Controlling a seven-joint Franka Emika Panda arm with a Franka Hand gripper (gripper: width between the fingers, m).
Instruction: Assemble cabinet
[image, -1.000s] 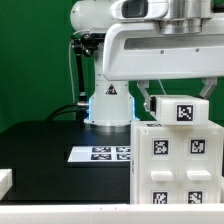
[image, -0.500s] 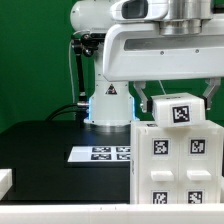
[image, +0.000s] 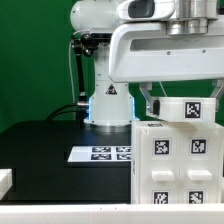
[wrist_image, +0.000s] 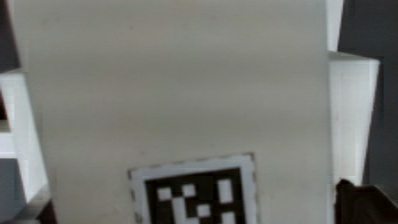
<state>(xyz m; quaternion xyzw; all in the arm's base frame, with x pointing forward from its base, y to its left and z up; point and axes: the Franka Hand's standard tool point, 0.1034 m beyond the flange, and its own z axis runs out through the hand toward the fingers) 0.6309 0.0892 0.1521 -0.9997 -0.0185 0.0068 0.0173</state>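
Note:
The cabinet (image: 172, 165), a large white box with tagged square panels on its face, stands at the exterior view's right. My gripper (image: 181, 100) hangs directly over its top and is shut on a smaller white tagged part (image: 188, 110), which sits tilted just above the cabinet's top edge. One finger (image: 149, 101) shows on the left of the part and the other on its right. In the wrist view the held white part (wrist_image: 178, 100) fills the frame, with its tag low down. One dark fingertip (wrist_image: 368, 198) shows beside it. The cabinet's top under the part is hidden.
The marker board (image: 100, 153) lies flat on the black table (image: 45, 145) in front of the robot base (image: 108, 102). A small white piece (image: 5, 182) sits at the table's front edge on the exterior view's left. A green wall is behind.
The gripper and the held tagged part have shifted a little to the exterior view's right, and the part now sits less tilted. The cabinet has not moved.

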